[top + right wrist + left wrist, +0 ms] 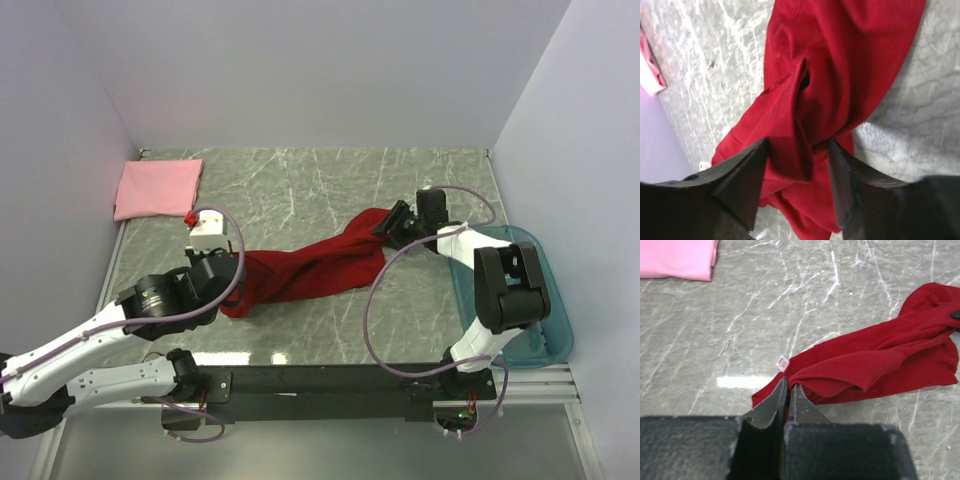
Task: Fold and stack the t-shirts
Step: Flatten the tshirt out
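Across the middle of the tabletop (300,190), seen from above, the deep red t-shirt (310,270) is lying as a long twisted band, its long axis running from near-left to far-right. The left pincer (236,272) is gripping the near-left end and the right pincer (390,224) is closing on the far-right end, beside the teal bin (560,335). The light pink t-shirt (157,188) is resting folded at the far-left corner, nearer to the left arm.

On the left wrist camera, the fingers are pressing together on a thin red hem near a white label (782,363), a detail the top view is not giving.

On the right wrist camera, the fingers are still standing apart, closing around the thick bunch of red cloth between them.
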`<state>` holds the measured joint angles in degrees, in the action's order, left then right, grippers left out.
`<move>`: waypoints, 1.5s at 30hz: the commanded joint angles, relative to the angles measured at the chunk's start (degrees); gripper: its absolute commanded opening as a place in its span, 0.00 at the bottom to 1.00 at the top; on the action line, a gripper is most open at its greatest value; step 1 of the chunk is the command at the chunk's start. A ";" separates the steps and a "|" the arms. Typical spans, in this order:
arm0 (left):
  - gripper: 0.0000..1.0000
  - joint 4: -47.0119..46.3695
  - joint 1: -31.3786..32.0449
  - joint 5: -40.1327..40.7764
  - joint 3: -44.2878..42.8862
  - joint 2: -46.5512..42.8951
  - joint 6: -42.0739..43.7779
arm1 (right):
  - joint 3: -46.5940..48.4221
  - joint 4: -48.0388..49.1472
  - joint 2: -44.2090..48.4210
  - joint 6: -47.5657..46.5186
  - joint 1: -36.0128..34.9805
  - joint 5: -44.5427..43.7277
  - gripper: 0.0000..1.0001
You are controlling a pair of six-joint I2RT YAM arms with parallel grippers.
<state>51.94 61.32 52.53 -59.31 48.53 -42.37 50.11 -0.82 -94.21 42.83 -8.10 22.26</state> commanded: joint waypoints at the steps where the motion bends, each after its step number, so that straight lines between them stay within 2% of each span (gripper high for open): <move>1: 0.01 3.95 -0.32 2.66 -2.21 -1.77 -2.19 | 3.85 1.71 -1.32 0.68 -0.87 -2.83 0.57; 4: 0.01 6.06 -0.41 3.89 -3.88 -2.65 -2.72 | 5.61 1.17 -2.37 -0.20 -1.13 -4.15 0.46; 7: 0.01 5.63 -0.76 5.12 -4.76 -3.62 -0.70 | 8.67 -1.72 -3.52 -1.51 -1.13 -4.33 0.18; 8: 0.01 5.63 -1.11 5.30 -5.11 -3.62 0.17 | 9.82 -2.60 -3.69 -1.87 -1.22 -4.59 0.02; 9: 0.01 5.71 -1.38 5.65 -5.29 -3.53 0.36 | 11.05 -4.61 -3.78 -2.13 -1.48 -5.03 0.00; 15: 0.01 5.36 -2.96 4.51 -3.89 -3.53 0.71 | 28.25 -12.79 -6.06 -5.64 -3.94 -8.02 0.02; 16: 0.01 5.45 -3.13 4.25 -3.36 -3.53 0.36 | 30.47 -13.59 -6.94 -6.17 -5.07 -8.11 0.13; 18: 0.01 5.45 -3.49 3.89 -3.01 -3.62 0.18 | 37.47 -17.34 -10.87 -8.45 -6.05 -8.11 0.27; 19: 0.01 5.80 -3.57 3.98 -3.01 -3.53 -0.25 | 40.22 -19.64 -12.56 -9.42 -7.01 -8.28 0.41; 22: 0.01 7.73 -3.84 4.42 -3.44 -3.53 -1.31 | 45.08 -25.19 -16.79 -11.89 -7.29 -11.00 0.53; 27: 0.01 10.98 -3.93 3.98 -4.15 -4.41 -3.51 | 33.42 -17.23 -12.93 -7.86 -3.42 -11.46 0.55; 32: 0.01 9.50 -4.01 1.18 -2.66 -6.08 -3.60 | 34.27 -18.78 -16.25 -6.45 -2.36 -14.26 0.59; 36: 0.01 8.26 -4.01 -0.06 -2.30 -5.56 -3.69 | 30.25 -15.20 -16.97 0.21 -1.31 -14.00 0.61; 45: 0.01 8.00 -3.93 0.11 -3.00 -4.06 -3.16 | 26.36 -10.35 -19.60 6.56 0.63 -15.93 0.56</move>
<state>60.88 57.56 52.49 -61.93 44.40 -45.30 77.12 -15.07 -113.43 45.91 -8.56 8.80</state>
